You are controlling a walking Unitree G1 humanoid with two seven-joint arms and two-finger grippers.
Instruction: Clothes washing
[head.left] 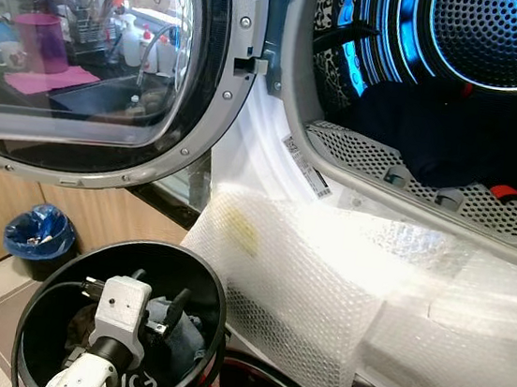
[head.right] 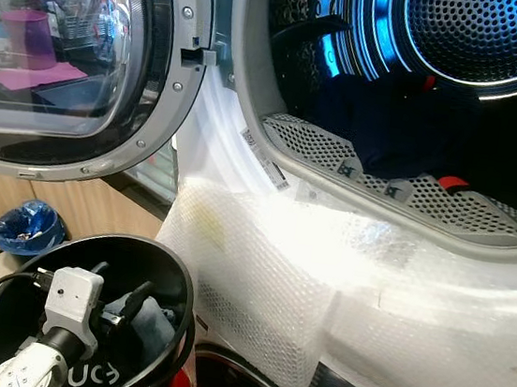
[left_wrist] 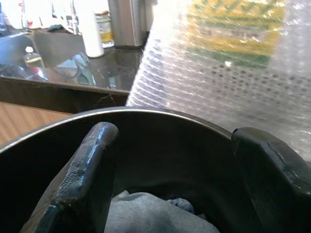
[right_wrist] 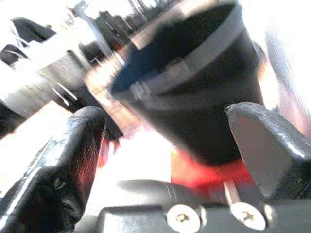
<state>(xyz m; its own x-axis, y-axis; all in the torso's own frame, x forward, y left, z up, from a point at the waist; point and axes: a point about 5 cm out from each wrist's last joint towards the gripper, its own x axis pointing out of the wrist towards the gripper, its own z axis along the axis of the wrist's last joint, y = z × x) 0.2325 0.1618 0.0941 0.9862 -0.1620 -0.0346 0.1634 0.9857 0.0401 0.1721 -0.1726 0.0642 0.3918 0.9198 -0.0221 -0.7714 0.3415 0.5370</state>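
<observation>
Already some dark clothes [head.left: 453, 142] lie in the drum of the washing machine [head.left: 317, 177], its door [head.left: 95, 60] open. The left tool [head.left: 169, 310] reaches into the black bucket [head.left: 214, 287], fingers wide over grey clothes [left_wrist: 146, 216] not yet gripped. The right tool [right_wrist: 165, 160] is wide, empty.

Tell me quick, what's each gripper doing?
Left gripper: open, inside the black bucket above grey clothes, holding nothing.
Right gripper: open, empty.
</observation>
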